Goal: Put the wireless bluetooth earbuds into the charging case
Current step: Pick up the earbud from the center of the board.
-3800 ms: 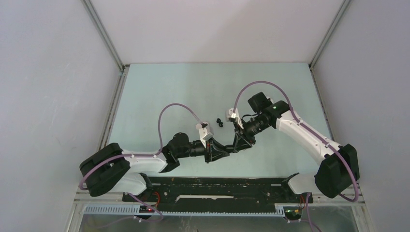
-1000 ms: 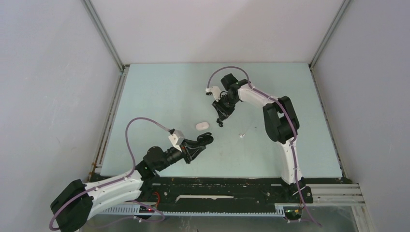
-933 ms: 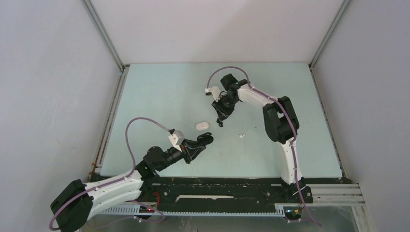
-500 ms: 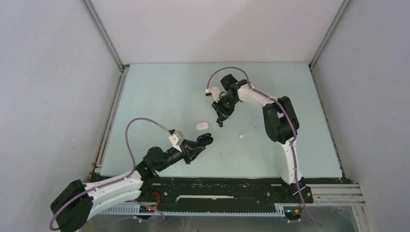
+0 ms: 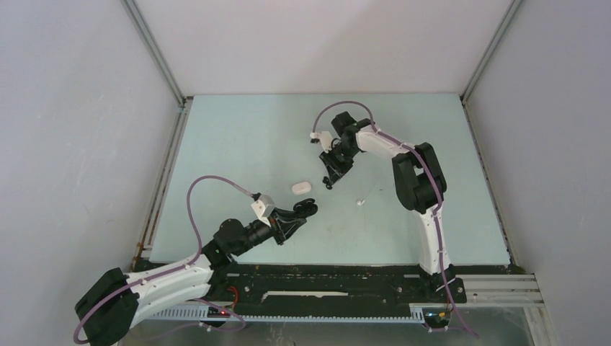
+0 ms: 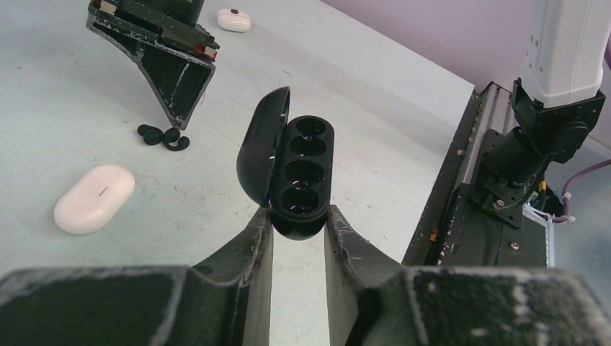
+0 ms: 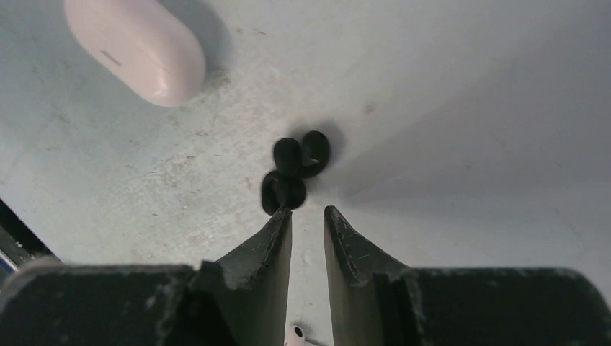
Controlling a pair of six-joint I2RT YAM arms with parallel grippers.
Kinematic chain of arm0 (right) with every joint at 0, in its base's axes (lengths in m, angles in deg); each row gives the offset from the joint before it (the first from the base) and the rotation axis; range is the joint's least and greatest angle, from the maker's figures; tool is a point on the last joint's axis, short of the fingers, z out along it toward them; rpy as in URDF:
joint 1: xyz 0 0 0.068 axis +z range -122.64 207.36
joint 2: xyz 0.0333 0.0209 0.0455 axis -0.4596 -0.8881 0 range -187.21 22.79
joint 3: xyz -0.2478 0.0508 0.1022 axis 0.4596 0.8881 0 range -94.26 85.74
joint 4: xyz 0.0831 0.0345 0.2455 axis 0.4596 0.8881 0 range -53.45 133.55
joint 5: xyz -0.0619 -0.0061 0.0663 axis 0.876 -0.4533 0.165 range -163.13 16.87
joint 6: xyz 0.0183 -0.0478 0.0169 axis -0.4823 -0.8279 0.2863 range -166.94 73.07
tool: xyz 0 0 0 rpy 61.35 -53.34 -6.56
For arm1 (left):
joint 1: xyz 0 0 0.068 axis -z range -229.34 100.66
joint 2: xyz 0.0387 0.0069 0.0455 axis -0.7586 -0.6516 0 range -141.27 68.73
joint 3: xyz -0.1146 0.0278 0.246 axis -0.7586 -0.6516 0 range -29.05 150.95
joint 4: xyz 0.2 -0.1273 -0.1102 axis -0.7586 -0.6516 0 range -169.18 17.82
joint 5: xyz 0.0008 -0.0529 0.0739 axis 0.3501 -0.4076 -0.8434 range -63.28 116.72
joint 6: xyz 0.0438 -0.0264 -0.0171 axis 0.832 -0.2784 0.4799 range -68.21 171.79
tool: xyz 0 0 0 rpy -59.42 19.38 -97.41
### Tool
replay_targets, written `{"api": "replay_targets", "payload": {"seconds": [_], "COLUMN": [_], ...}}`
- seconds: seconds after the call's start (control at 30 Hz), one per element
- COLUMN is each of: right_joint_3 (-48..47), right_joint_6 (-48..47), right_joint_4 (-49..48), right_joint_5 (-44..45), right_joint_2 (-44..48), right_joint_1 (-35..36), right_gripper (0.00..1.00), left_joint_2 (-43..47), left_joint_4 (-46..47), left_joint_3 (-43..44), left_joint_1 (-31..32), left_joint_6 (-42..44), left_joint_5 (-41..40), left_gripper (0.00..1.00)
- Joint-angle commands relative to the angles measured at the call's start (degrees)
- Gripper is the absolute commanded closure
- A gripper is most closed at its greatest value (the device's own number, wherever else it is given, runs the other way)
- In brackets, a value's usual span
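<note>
My left gripper [image 6: 297,216] is shut on the lower end of an open black charging case [image 6: 295,169] and holds it above the table, lid to the left and sockets empty; it also shows in the top view [image 5: 308,208]. Two black earbuds [image 7: 292,173] lie together on the table. My right gripper [image 7: 308,211] points down just beside them, its jaws narrowly open with nothing between, and its left fingertip [image 7: 283,216] touches one earbud. In the top view the earbuds show just beyond the right gripper's fingertips.
A closed white case [image 5: 301,187] lies left of the black earbuds and shows in the right wrist view [image 7: 137,47] and the left wrist view [image 6: 94,198]. A white earbud [image 5: 359,202] lies to the right. The black base rail [image 5: 324,285] runs along the near edge.
Since 3.8 s ago the arms have parted: the left drew back to the near left with the case, the right reached over the black earbuds. In the last second the right wrist shifted slightly.
</note>
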Motion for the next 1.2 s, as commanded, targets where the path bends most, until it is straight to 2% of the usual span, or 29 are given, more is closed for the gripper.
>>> {"api": "replay_targets", "payload": {"seconds": [0.0, 0.1, 0.2, 0.3, 0.47, 0.9, 1.17], "right_joint_3": [0.85, 3.29, 5.8, 7.23, 5.86, -2.68, -4.07], "right_joint_6": [4.55, 4.98, 3.67, 0.05, -5.46, -7.4, -8.94], "right_joint_4": [-1.15, -1.5, -1.12, -1.47, -2.73, -0.47, 2.1], "right_joint_5": [3.95, 4.56, 1.42, -3.97, -4.68, -8.02, -7.96], "right_joint_2": [1.01, 2.52, 4.94, 7.55, 9.2, 2.53, -0.6], "right_joint_1": [-2.25, -2.89, -2.97, -2.78, -0.8, 2.18, 2.28], "right_gripper": [0.74, 0.74, 0.74, 0.75, 0.79, 0.8, 0.8], "left_joint_2": [0.55, 0.14, -0.21, -0.27, 0.74, 5.2, 5.72], "left_joint_4": [1.58, 1.58, 1.58, 1.58, 1.53, -2.55, -3.08], "left_joint_3": [-0.39, -0.29, -0.07, 0.13, -0.09, -0.55, -0.77], "left_joint_1": [-0.29, -0.27, -0.35, -0.27, -0.31, -0.26, -0.27], "left_joint_6": [-0.27, -0.14, 0.06, 0.3, 0.0, -0.28, -0.27], "left_joint_5": [-0.75, -0.9, -0.94, -0.71, -0.58, -1.57, -1.8], "left_gripper": [1.0, 1.0, 1.0, 1.0, 1.0, 1.0, 1.0]}}
